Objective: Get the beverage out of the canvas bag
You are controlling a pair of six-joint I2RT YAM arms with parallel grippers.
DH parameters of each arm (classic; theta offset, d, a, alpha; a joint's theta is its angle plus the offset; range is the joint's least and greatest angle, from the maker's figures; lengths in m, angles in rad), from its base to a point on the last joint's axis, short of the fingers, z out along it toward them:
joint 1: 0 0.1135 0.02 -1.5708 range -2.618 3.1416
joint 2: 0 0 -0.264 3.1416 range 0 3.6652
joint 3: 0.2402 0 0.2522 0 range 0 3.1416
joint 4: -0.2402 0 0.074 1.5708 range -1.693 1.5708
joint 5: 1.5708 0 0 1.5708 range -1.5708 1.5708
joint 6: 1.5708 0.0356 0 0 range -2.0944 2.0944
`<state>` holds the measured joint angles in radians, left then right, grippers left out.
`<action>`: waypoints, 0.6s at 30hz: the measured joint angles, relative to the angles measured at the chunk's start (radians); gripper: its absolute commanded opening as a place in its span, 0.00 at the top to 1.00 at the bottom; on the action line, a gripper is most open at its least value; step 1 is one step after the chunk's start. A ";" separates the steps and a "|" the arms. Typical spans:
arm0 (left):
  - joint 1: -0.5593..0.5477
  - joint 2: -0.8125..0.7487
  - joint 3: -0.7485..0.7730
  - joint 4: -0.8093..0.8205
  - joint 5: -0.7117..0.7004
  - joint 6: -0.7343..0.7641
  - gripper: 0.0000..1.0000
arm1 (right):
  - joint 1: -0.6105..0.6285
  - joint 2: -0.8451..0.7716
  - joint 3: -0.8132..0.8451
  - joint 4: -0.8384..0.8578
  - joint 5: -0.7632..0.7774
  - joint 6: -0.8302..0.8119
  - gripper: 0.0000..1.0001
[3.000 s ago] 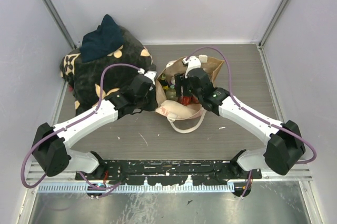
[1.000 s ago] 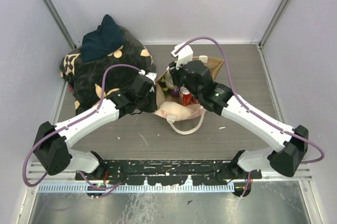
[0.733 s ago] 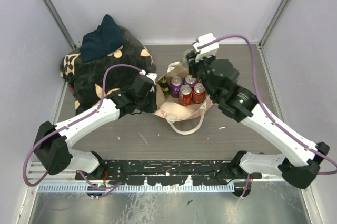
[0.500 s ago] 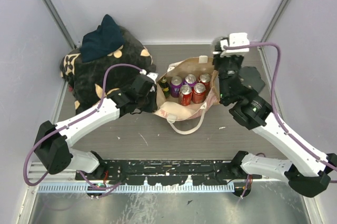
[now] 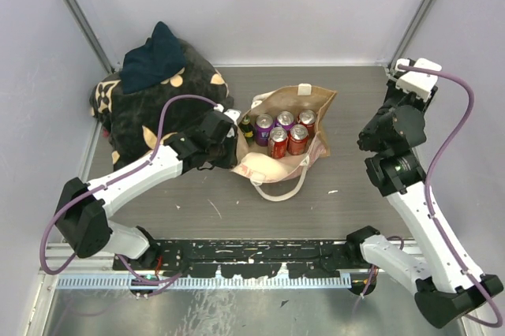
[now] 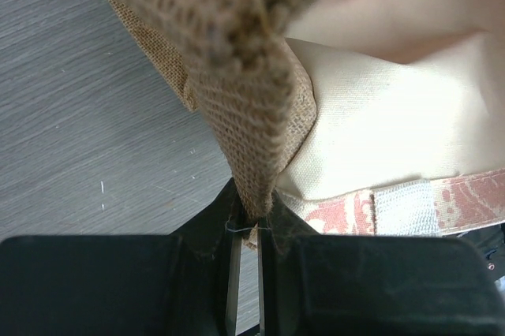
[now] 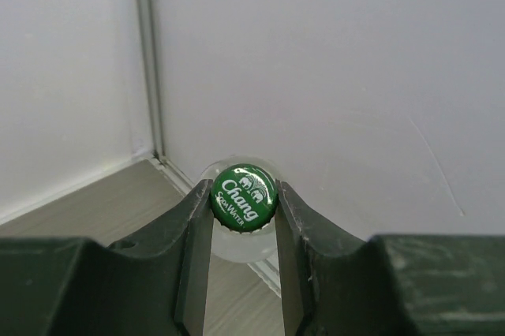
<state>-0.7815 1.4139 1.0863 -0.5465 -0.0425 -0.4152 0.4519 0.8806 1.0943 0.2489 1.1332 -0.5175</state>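
over on the right side, the right gripper (image 7: pixel 244 194) clamps its two fingers on the green "chang" cap of a clear bottle (image 7: pixel 244 203), near the far right corner where the walls meet the table (image 5: pixel 355 194), well apart from the canvas bag (image 5: pixel 316 103). whether the bottle's base touches the table cannot be told. the bag stands open near the middle of the table, with several red and purple cans (image 5: pixel 278 143) upright inside it and a dark bottle (image 5: pixel 246 127) at its left end. the left gripper (image 6: pixel 246 229) is closed on the bag's coarse tan left edge, pinching the fabric between its jaws. a black bundle (image 5: pixel 158 91) with tan flower marks lies at the far left.
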 measured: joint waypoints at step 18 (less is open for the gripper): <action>0.000 0.004 0.014 -0.019 0.003 0.029 0.82 | -0.478 0.180 -0.195 -0.341 -0.489 0.497 1.00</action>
<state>-0.7815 1.4181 1.1000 -0.5655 -0.0391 -0.3866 -0.0257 1.0611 0.8993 -0.0925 0.6445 -0.0204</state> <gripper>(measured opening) 0.182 0.384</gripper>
